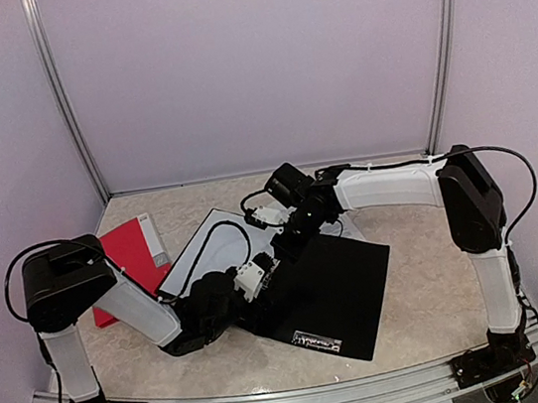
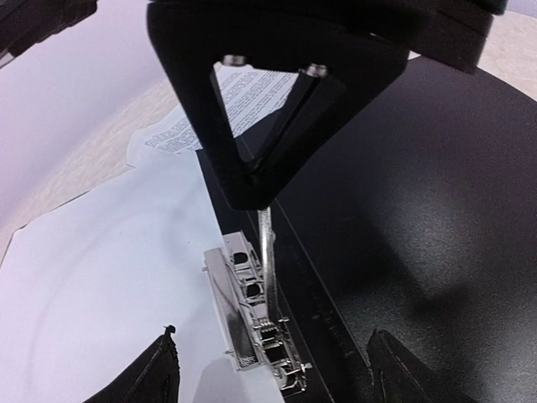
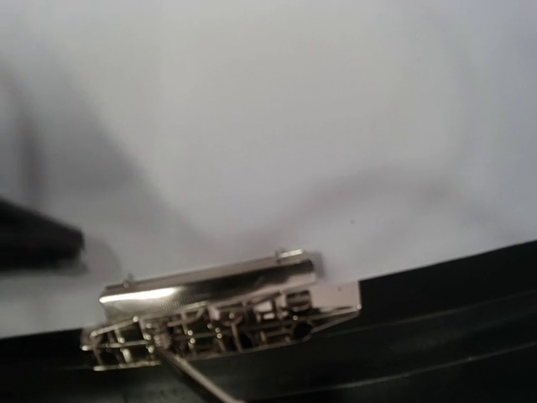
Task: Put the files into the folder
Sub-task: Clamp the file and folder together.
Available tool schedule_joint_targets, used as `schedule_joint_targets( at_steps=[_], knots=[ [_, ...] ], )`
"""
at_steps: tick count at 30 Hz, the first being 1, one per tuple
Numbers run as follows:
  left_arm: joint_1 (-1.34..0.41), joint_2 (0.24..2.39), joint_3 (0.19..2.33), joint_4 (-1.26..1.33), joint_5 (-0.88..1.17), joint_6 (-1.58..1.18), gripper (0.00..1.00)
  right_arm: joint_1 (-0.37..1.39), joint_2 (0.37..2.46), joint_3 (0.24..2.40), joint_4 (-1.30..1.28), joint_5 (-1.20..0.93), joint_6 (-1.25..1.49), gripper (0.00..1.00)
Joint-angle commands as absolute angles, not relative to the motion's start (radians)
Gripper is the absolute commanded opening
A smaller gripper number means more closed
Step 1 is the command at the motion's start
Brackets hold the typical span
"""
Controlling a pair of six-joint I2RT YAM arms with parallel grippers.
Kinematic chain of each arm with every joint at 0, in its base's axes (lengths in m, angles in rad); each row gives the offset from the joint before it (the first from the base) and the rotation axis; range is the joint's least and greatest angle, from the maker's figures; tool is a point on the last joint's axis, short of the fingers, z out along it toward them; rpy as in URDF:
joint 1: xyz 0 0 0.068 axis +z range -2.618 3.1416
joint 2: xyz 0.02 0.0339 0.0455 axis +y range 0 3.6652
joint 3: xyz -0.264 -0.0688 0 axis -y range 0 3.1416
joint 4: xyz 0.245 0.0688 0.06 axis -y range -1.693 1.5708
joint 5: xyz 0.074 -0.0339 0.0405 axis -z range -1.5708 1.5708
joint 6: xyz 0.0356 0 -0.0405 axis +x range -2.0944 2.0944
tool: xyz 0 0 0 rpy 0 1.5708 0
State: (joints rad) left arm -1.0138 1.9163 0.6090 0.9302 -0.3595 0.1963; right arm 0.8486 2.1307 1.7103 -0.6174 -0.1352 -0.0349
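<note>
The loose white paper sheets (image 2: 109,269) lie on the left inner half of the open black folder (image 1: 346,286) on the beige table (image 1: 419,271). Their edge is just beside the silver metal spring clip (image 2: 252,323). A printed sheet (image 2: 243,96) shows at 3 o'clock of them. The left pincer (image 2: 273,378) gapes wide, holding nothing, its tips either side of the clip. The right pincer (image 1: 286,231) hangs over the clip's raised wire lever (image 2: 265,243); it is shut. A red booklet (image 1: 128,256) lies at 9 o'clock of the folder.

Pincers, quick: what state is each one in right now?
Left pincer: open, holding nothing.
Right pincer: shut on the thin silver metal clip lever.
</note>
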Motion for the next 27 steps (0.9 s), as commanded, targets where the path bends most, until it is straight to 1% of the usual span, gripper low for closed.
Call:
schedule_joint_targets(
  at_steps=[1, 5, 8, 16, 19, 27],
  knots=[
    [-1.007, 1.951, 0.627, 0.880, -0.298, 0.147, 0.72, 0.855, 2.154, 1.751, -0.629, -0.155, -0.028, 0.00],
    [-0.992, 1.975, 0.635, 0.874, -0.290, 0.135, 0.68, 0.855, 2.161, 1.757, -0.633, -0.159, -0.028, 0.00],
    [-0.976, 1.978, 0.640, 0.860, -0.272, 0.124, 0.62, 0.854, 2.161, 1.758, -0.633, -0.159, -0.029, 0.00],
    [-0.957, 1.994, 0.663, 0.820, -0.275, 0.100, 0.61, 0.856, 2.165, 1.759, -0.635, -0.160, -0.030, 0.00],
    [-0.954, 2.005, 0.674, 0.798, -0.259, 0.085, 0.59, 0.856, 2.166, 1.757, -0.633, -0.162, -0.026, 0.00],
    [-0.939, 2.035, 0.677, 0.808, -0.227, 0.058, 0.46, 0.858, 2.168, 1.753, -0.630, -0.171, -0.019, 0.00]
  ],
)
